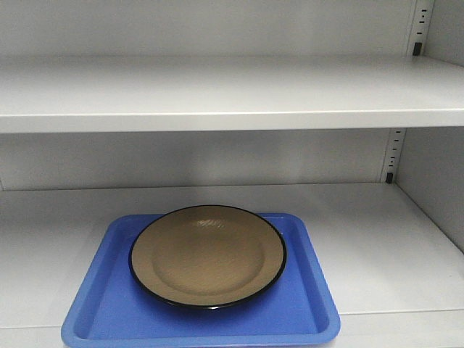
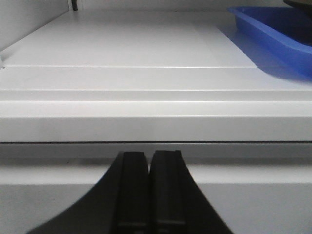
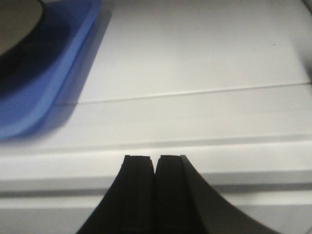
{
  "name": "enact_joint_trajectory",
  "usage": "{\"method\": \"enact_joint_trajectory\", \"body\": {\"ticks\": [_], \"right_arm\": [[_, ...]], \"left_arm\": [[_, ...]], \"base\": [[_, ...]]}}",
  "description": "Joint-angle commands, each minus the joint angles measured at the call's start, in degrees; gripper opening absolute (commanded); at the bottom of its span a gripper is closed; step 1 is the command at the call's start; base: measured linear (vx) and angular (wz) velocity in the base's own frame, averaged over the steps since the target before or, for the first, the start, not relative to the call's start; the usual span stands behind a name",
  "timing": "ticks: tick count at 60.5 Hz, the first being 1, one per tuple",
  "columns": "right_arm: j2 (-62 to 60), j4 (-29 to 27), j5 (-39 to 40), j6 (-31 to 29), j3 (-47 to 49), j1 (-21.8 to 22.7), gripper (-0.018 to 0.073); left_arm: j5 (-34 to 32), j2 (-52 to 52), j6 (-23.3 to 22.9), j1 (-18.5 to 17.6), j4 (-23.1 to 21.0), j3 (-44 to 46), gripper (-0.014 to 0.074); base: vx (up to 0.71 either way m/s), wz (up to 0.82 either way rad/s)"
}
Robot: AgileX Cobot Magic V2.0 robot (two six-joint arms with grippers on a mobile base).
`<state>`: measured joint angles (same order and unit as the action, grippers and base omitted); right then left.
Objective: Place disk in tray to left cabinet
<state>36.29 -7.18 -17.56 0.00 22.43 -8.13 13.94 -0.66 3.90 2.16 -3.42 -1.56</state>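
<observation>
Already your disk [image 1: 208,254] sits in the tray [image 1: 94,308] on the cabinet [image 1: 406,246] shelf, between 2 pinched-closed, empty end effectors: left end effector [image 2: 148,161] left of it, right end effector [image 3: 155,163] right.

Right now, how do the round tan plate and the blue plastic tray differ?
The round glossy tan plate with a thin black rim is circular; the blue rectangular plastic tray has rounded corners. The plate is much narrower and sits on the tray, while the tray rests on the white cabinet shelf, its front edge at the shelf's lip. Both are shallow and lie flat.
</observation>
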Motion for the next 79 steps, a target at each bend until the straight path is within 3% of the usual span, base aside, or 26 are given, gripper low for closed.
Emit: {"method": "enact_joint_trajectory", "body": {"ticks": [1,13,29,38,44,67,79], "right_arm": [[-6.0,4.8,5.8,-0.6,-3.7,0.2,-0.0014],[-15.8,11.1,6.5,0.0,-11.7,0.2,-0.0008],[-24.8,19.8,15.5,3.9,-19.7,0.2,-0.0008],[-32.1,19.9,17.6,4.5,-25.2,0.2,-0.0006],[-38.0,19.9,10.3,5.9,-25.3,0.3,-0.0006],[-37.6,18.9,14.4,6.2,-25.3,5.4,-0.0006],[-37.6,18.9,14.2,6.2,-25.3,5.5,-0.0006]], "left_arm": [[-5.0,-0.9,-0.6,-0.3,-0.2,-1.2,-0.0006],[-5.0,-0.9,-0.6,-0.3,-0.2,-1.2,-0.0006],[-5.0,-0.9,-0.6,-0.3,-0.2,-1.2,-0.0006],[-5.0,-0.9,-0.6,-0.3,-0.2,-1.2,-0.0006],[-5.0,-0.9,-0.6,-0.3,-0.2,-1.2,-0.0006],[-4.9,-0.9,-0.6,-0.3,-0.2,-1.2,-0.0006],[-4.9,-0.9,-0.6,-0.3,-0.2,-1.2,-0.0006]], "base": [[0.00,0.00],[0.00,0.00],[0.00,0.00],[0.00,0.00],[0.00,0.00],[0.00,0.00],[0.00,0.00]]}}
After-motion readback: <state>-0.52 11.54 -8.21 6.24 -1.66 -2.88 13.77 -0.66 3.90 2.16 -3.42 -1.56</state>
